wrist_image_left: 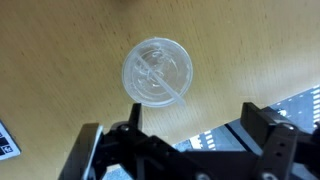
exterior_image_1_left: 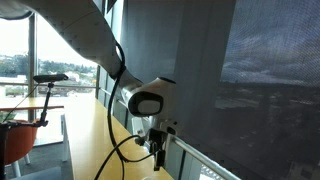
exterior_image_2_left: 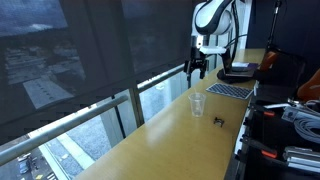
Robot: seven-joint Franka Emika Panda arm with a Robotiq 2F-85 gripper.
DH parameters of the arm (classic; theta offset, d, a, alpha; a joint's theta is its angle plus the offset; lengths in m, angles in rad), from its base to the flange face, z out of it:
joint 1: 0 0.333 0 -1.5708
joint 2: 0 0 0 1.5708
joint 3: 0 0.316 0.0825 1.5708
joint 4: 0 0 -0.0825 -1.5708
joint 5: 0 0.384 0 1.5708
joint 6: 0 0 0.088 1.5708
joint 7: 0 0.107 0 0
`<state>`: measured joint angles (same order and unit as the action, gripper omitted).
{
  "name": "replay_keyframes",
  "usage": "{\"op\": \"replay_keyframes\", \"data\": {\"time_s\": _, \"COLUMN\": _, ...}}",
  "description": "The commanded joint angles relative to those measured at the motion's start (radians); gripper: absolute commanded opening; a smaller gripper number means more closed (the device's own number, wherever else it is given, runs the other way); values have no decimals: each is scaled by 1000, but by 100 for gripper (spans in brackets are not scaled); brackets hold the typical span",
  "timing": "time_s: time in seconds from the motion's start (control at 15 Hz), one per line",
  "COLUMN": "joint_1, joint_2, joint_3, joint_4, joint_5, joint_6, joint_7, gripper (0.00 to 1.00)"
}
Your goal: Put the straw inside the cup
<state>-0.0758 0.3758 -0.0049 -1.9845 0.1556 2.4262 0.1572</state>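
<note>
A clear plastic cup (wrist_image_left: pixel 157 71) stands upright on the wooden table, seen from straight above in the wrist view. A pale straw (wrist_image_left: pixel 168 85) lies slanted inside it. In an exterior view the cup (exterior_image_2_left: pixel 197 104) stands on the table below my gripper (exterior_image_2_left: pixel 200 68). My gripper (wrist_image_left: pixel 195 120) is open and empty, hovering above the cup and a little to one side of it. It also shows in an exterior view (exterior_image_1_left: pixel 157 148), close to the window rail.
A long wooden table (exterior_image_2_left: pixel 170 135) runs along a shaded window. A small black item (exterior_image_2_left: pixel 218 122) lies near the cup. A flat checkered board (exterior_image_2_left: pixel 230 90) and cables (exterior_image_2_left: pixel 295 120) sit at the far end. The window rail (exterior_image_1_left: pixel 210 160) is close beside the gripper.
</note>
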Motion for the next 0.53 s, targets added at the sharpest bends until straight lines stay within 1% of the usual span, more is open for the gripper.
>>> {"op": "replay_keyframes", "data": {"time_s": 0.0, "joint_1": -8, "joint_2": -47, "joint_3": -5, "joint_4": -14, "joint_5": 33, "joint_6": -13, "joint_7": -29, "gripper": 100}}
{"op": "replay_keyframes", "data": {"time_s": 0.13, "joint_1": -3, "joint_2": -59, "joint_3": -10, "joint_4": -13, "joint_5": 29, "joint_6": -11, "joint_7": -4, "gripper": 100}}
{"op": "replay_keyframes", "data": {"time_s": 0.27, "joint_1": 12, "joint_2": -67, "joint_3": -25, "joint_4": -11, "joint_5": 12, "joint_6": 4, "joint_7": 56, "gripper": 100}}
{"op": "replay_keyframes", "data": {"time_s": 0.33, "joint_1": 5, "joint_2": -39, "joint_3": -17, "joint_4": 1, "joint_5": 10, "joint_6": -3, "joint_7": 16, "gripper": 100}}
{"op": "replay_keyframes", "data": {"time_s": 0.47, "joint_1": 6, "joint_2": -40, "joint_3": -18, "joint_4": 1, "joint_5": 10, "joint_6": -3, "joint_7": 20, "gripper": 100}}
